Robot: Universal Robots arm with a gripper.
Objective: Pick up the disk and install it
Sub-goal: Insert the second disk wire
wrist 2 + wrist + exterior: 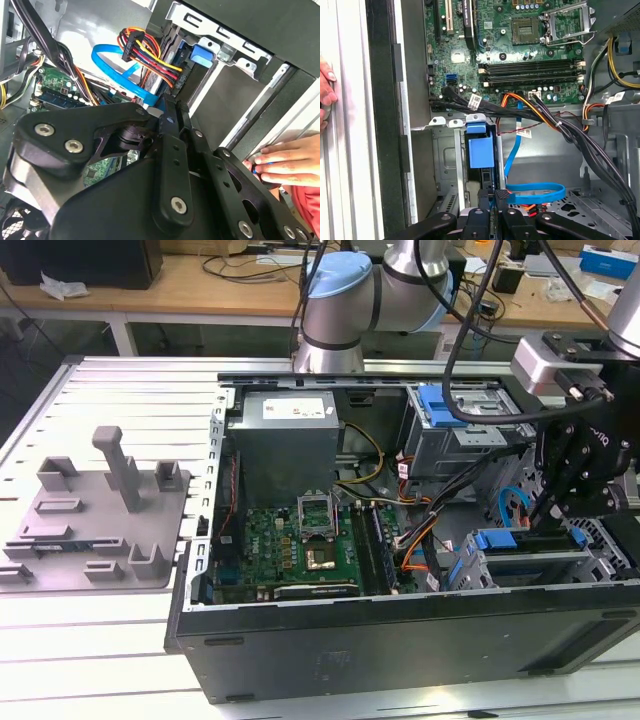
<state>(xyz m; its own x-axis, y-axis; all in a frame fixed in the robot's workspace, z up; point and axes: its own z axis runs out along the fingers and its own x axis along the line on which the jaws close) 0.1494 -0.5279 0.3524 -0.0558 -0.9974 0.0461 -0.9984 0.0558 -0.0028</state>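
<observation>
Claw (pixel 494 196) fingers are pulled in close together, and their tips sit right at the near end of the disk (pixel 486 177). I cannot tell if they pinch it or just press on it.

The disk stands on its thin edge. It is already partway down in its slot in the grey metal cage (pixel 445 150), at the corner of the open computer case (pixel 400 640) on the worktop (pixel 120 640). A blue tab (pixel 481 152) sticks up from the slot just past the disk.

I think the step now is to seat the disk all the way. To do that well, the claw should push straight along the slot and not lean to a side, or the blue frame may jam on the cage wall. It should go slow and gentle near the end.

Just beside the claw lies a flat blue cable (pixel 535 192), with a bunch of black, orange and yellow wires (pixel 540 112) a bit farther on. The claw should stay off them.

A person's hand (pixel 290 160) is outside the case, so mind that too.

Farthest off is the green board (pixel 530 50), which needs no touching.
</observation>
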